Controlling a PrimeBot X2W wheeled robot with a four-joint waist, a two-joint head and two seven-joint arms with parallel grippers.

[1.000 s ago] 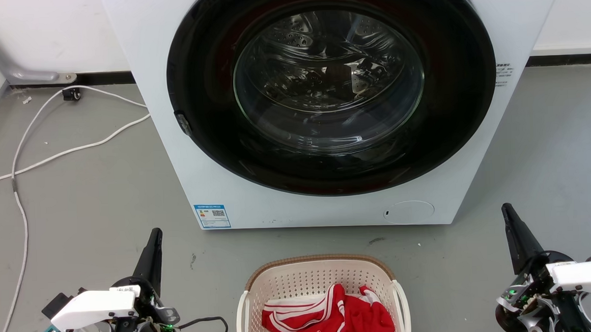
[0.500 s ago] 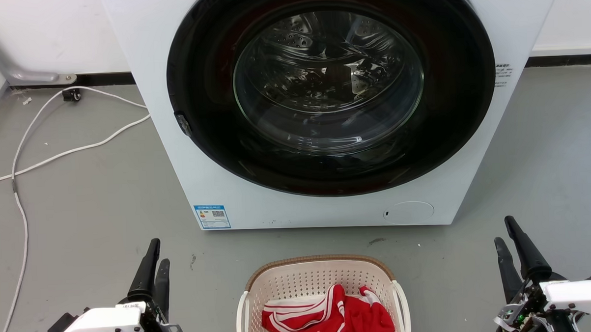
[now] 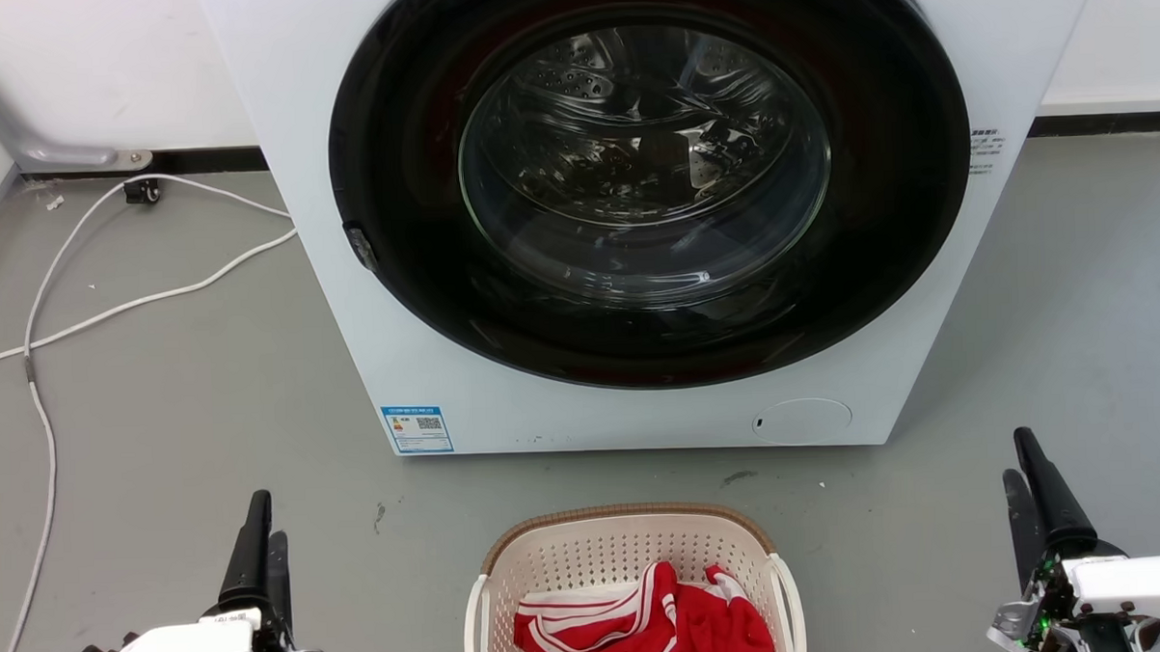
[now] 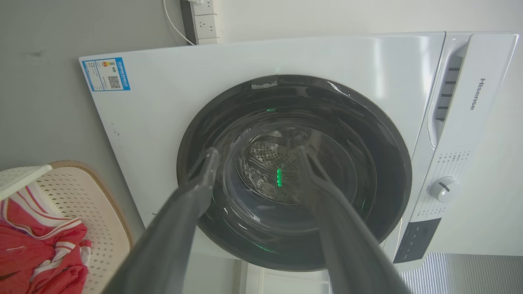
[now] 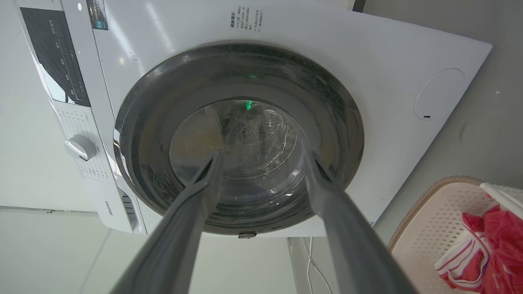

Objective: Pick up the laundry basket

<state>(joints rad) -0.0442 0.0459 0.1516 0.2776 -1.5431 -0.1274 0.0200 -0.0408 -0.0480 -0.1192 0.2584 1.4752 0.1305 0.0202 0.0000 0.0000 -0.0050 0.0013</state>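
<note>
The laundry basket sits on the floor just in front of me, below the washing machine: cream, perforated walls, brown rim, white side handles. A red and white garment lies inside it. My left gripper stands well to the basket's left, fingers pointing at the machine, apart from the basket. My right gripper stands well to its right, also apart. In the wrist views the left gripper and the right gripper are open and hold nothing. The basket lies at the left wrist view's lower left, and the basket at the right wrist view's lower right.
A white front-loading washing machine with its round glass door shut stands right behind the basket. White cables trail over the grey floor at the left. Bare floor lies on both sides of the basket.
Both grippers have drawn back toward me and outward, away from the basket's sides. Their fingers have opened, so both fingers of each now show. The basket has not moved.
</note>
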